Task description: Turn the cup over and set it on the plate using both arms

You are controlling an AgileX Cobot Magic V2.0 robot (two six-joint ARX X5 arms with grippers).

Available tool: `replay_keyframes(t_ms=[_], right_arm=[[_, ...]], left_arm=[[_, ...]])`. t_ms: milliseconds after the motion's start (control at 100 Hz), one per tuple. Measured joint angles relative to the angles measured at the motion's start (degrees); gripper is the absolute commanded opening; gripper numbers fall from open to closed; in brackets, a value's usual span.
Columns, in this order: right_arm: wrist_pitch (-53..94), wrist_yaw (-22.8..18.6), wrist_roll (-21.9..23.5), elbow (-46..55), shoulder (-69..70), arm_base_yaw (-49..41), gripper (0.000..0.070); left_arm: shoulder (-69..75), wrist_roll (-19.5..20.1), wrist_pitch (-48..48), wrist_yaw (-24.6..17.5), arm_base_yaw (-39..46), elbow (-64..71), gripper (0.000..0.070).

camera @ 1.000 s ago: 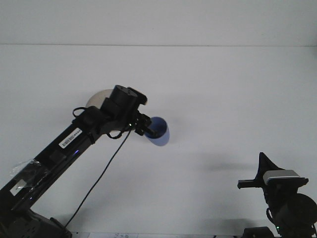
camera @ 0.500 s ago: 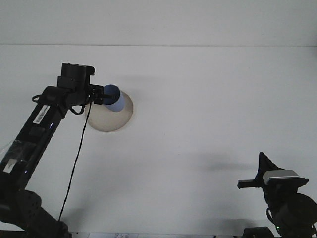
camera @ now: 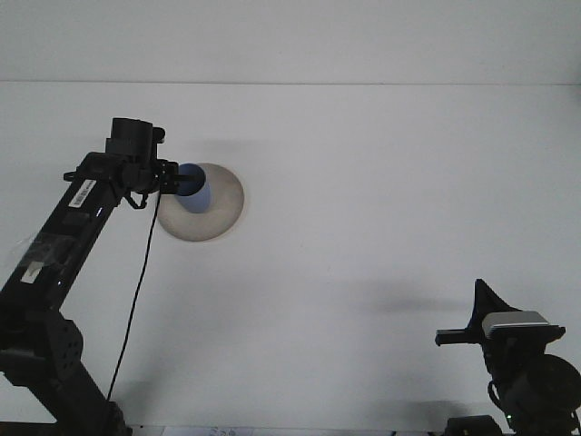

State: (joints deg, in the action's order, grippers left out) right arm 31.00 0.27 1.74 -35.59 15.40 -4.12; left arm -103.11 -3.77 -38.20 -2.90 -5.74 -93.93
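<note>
Nearly done: blue cup [camera: 193, 189] sits mouth-up on the tan plate [camera: 222, 211], left claw [camera: 177, 180] pinching its rim. Only letting go and pulling away left. Right claw [camera: 458, 337] parked well apart; grip impossible to tell.

A lab-like test bench: bare white table [camera: 381, 200], plain white wall [camera: 363, 41].

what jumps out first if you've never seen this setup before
The long black left arm reaches diagonally up the left side, its gripper at the rim of a blue cup that sits open end up on a beige plate, upper left on the white table. The right gripper sits idle at bottom right.
</note>
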Motion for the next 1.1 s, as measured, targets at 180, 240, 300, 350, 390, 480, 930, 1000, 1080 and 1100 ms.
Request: replay_keyframes(t_ms=[180,240,300,350,390,480,930,1000,1080,1100], right_arm=[[-0.44,0.00,0.00,0.00,0.00,0.00,0.0000],[-0.48,0.00,0.00,0.00,0.00,0.00,0.0000],[-0.48,0.00,0.00,0.00,0.00,0.00,0.0000],[-0.50,0.00,0.00,0.00,0.00,0.00,0.0000],[-0.48,0.00,0.00,0.00,0.00,0.00,0.0000],[-0.48,0.00,0.00,0.00,0.00,0.00,0.0000],[-0.48,0.00,0.00,0.00,0.00,0.00,0.0000],[-0.48,0.00,0.00,0.00,0.00,0.00,0.0000],[-0.50,0.00,0.00,0.00,0.00,0.00,0.0000],[-0.48,0.00,0.00,0.00,0.00,0.00,0.0000]], left_arm=[[-0.46,-0.02,-0.50,0.00,0.22,0.00,0.0014],[-1.16,-0.02,-0.72,0.00,0.20,0.00,0.0019],[-1.77,-0.09,-0.83,0.11,0.20,0.00,0.0061],[-1.84,-0.20,-0.87,0.09,0.26,-0.02,0.0152],[-1.90,-0.22,-0.96,0.11,0.26,-0.02,0.0231],[-2.05,-0.22,-1.09,0.09,0.22,-0.02,0.0395],[4.85,-1.29,-1.25,0.09,0.07,0.04,0.0555],[9.84,-1.53,-0.61,0.09,-0.42,0.33,0.0594],[16.11,-1.90,1.81,0.09,-1.62,2.19,0.0604],[17.70,-2.03,2.43,0.09,-1.99,2.95,0.0606]])
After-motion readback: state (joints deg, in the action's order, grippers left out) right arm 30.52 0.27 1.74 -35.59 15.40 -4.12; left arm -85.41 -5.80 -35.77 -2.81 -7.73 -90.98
